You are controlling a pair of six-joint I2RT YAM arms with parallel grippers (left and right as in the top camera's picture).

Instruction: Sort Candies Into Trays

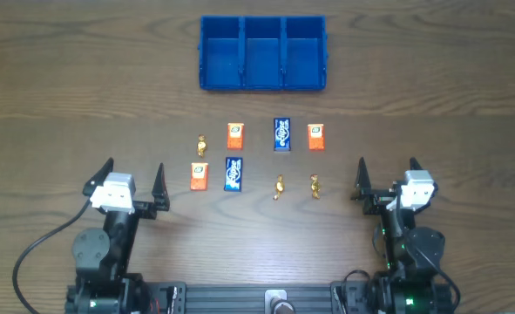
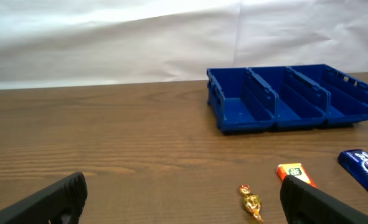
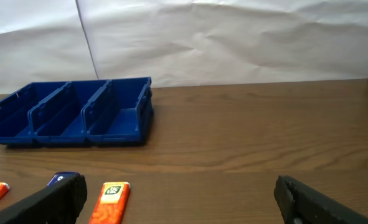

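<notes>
**Both grippers spread wide, all candies on the table**

The left gripper (image 1: 135, 180) has its jaws wide apart with nothing between them, just ahead of its arm's base. The right gripper (image 1: 387, 177) is spread the same way and holds nothing. Between the two grippers, on the wooden table (image 1: 57, 96), lies the nearer row of sweets: the near orange candy (image 1: 199, 175), the near blue candy (image 1: 233, 174), the middle gold candy (image 1: 279, 186) and the right gold candy (image 1: 315, 184). Just beyond is the farther row: the far gold candy (image 1: 201, 145), the far orange candy (image 1: 235, 135), the far blue candy (image 1: 281, 134) and the rightmost orange candy (image 1: 316, 136). Well beyond both rows sits the blue tray (image 1: 263, 83), which has three compartments side by side. Every candy lies outside it.
</notes>
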